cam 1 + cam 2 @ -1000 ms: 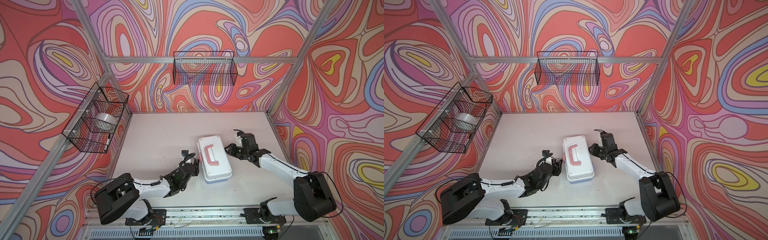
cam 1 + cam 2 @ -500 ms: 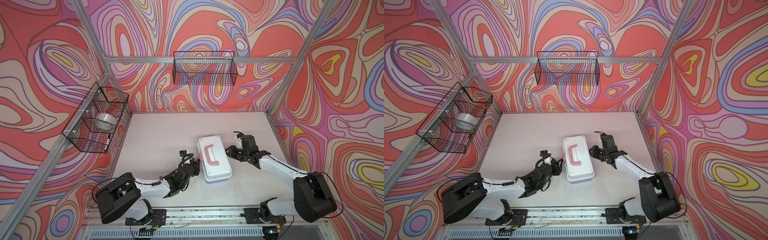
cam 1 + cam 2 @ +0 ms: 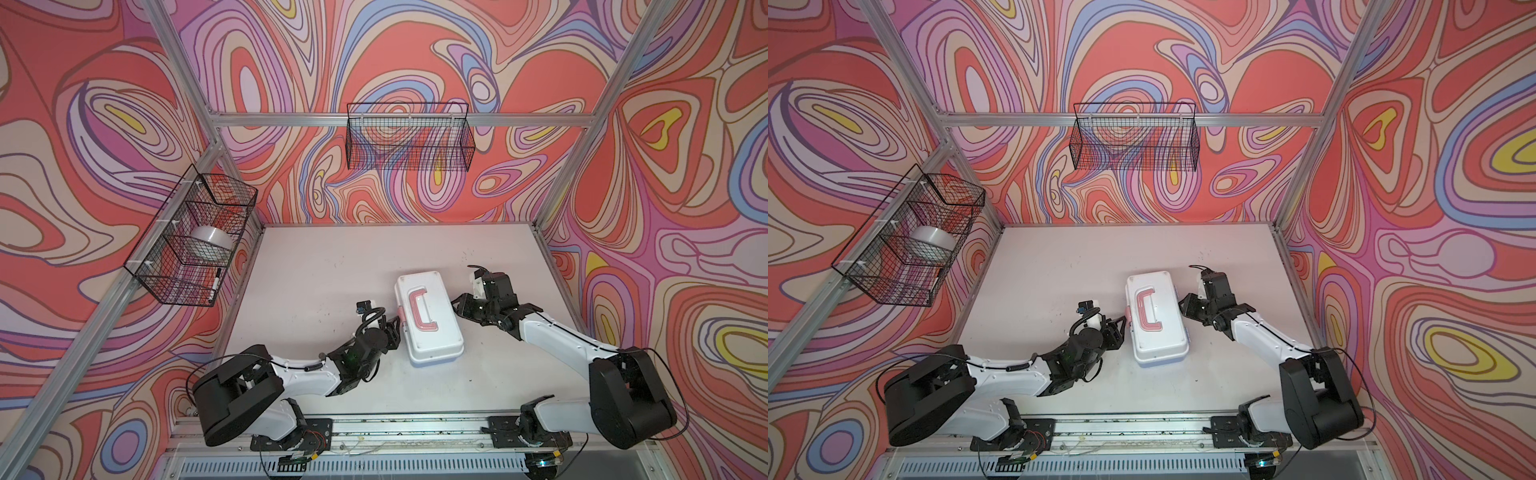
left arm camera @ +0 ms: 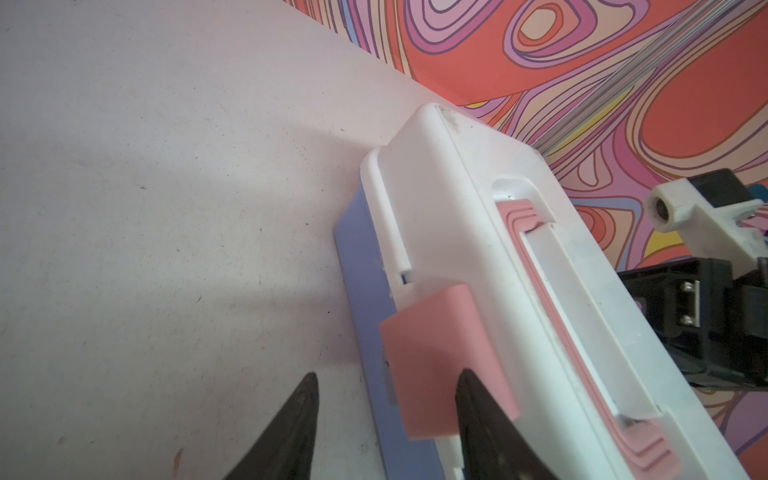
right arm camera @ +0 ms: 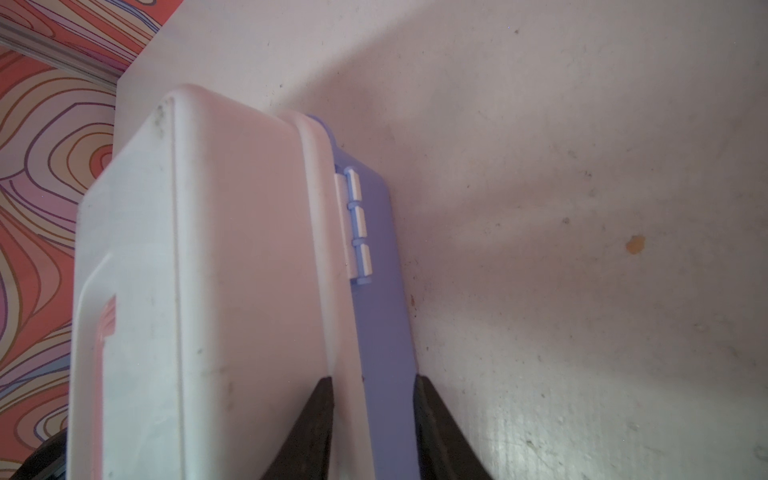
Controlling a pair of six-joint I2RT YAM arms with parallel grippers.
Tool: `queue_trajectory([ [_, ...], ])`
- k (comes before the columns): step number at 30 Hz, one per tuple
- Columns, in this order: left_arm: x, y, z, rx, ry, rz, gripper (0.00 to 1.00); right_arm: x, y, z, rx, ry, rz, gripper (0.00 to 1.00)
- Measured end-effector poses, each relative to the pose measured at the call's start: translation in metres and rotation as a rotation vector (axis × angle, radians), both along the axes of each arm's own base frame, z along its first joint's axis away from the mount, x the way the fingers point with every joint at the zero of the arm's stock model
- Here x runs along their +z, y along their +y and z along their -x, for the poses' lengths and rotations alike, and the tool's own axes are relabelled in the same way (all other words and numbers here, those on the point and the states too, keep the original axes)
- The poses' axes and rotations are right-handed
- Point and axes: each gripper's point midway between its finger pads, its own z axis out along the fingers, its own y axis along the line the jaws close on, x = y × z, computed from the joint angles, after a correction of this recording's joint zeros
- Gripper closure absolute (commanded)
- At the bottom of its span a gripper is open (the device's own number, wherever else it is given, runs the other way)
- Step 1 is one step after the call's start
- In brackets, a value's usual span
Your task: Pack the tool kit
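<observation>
The tool kit lies with its lid down in the middle of the table, a white box with a pink handle on top. Its blue base shows below the lid. My left gripper is open at the pink latch; one finger rests on the latch, the other stands clear over the table. On the hinge side, my right gripper is part open at the kit's edge, its fingers astride lid rim and base. No loose tools are visible.
A black wire basket hangs on the back wall. Another basket on the left wall holds a white tape roll and a marker. Bare table lies behind and left of the kit.
My right gripper has drawn in against the kit's hinge side. The left gripper has edged up to the pink latch. The kit itself has not shifted.
</observation>
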Motion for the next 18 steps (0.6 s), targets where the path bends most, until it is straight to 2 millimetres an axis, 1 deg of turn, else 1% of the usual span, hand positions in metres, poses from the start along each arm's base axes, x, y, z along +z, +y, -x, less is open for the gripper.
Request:
queue_trajectory([
  [18,0.0031,-0.0019,-0.0045,0.02,-0.01,0.047,0.47,-0.0015,-0.0011,0.0041,0.003,0.001,0.002,0.66],
])
